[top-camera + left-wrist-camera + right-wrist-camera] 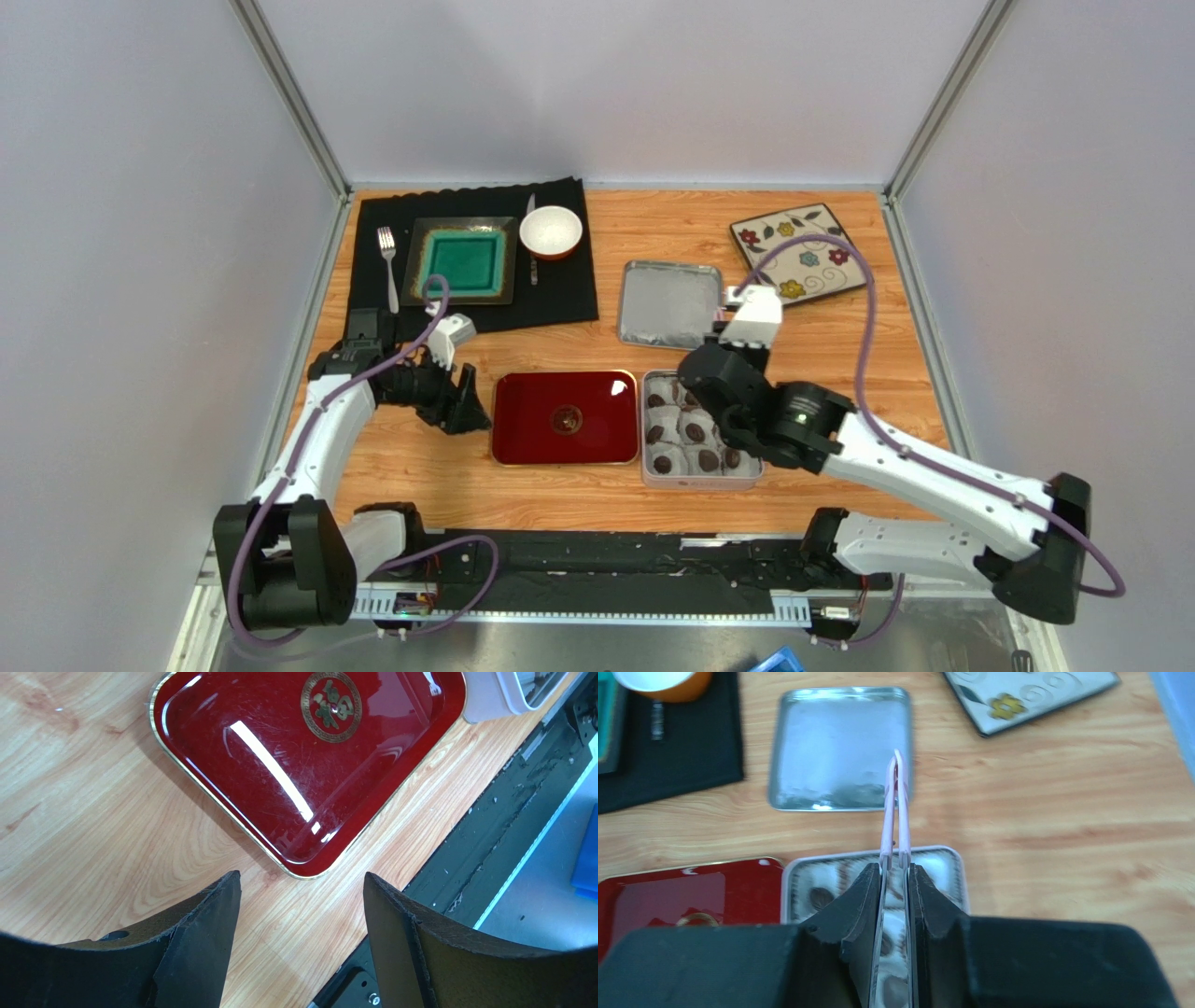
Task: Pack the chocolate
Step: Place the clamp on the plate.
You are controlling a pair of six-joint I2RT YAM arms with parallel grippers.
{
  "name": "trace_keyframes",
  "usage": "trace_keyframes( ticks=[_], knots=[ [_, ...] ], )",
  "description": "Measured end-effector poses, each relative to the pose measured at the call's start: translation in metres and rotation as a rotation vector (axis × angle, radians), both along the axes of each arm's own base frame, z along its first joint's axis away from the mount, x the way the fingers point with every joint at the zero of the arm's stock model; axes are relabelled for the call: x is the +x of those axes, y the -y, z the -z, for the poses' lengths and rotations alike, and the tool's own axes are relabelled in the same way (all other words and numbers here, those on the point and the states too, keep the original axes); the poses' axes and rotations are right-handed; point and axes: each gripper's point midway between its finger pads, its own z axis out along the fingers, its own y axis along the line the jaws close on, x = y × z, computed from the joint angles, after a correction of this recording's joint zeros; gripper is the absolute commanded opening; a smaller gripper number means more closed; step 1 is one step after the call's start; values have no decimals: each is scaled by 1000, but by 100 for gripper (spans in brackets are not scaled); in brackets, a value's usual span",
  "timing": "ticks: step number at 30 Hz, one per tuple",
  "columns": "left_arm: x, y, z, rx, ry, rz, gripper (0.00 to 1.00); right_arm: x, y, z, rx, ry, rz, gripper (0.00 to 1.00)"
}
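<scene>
chocolate [661,434] fills the tin [701,483] at 3 o'clock of the red tray [540,420], which shows none; packing looks nearly done. right claw [895,875] clamps pink tongs [896,812] above it, left claw [302,878] gapes apart. lid [671,304] at 12 o'clock is not yet on.

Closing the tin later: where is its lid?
In the top view, the silver lid lies just beyond the chocolate tin, between the black mat and the flowered tile.

Glossy red tray [210,763], dull metal lid [840,742], plastic tweezers [886,833], wood-grain table [84,826].
</scene>
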Motion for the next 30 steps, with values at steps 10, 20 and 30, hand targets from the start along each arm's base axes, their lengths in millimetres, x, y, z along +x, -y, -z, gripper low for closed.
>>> trace_keyframes(
  ticks=[10, 20, 30],
  knots=[
    [21, -21, -22, -90, -31, -125, 72, 48, -142, 26, 84, 34, -318, 0],
    [16, -24, -30, -138, -55, -145, 72, 44, -239, 106, 60, -116, -507, 0],
    [14, -24, -35, -146, -50, -139, 72, 38, -269, 133, 16, -135, -522, 0]
  ],
)
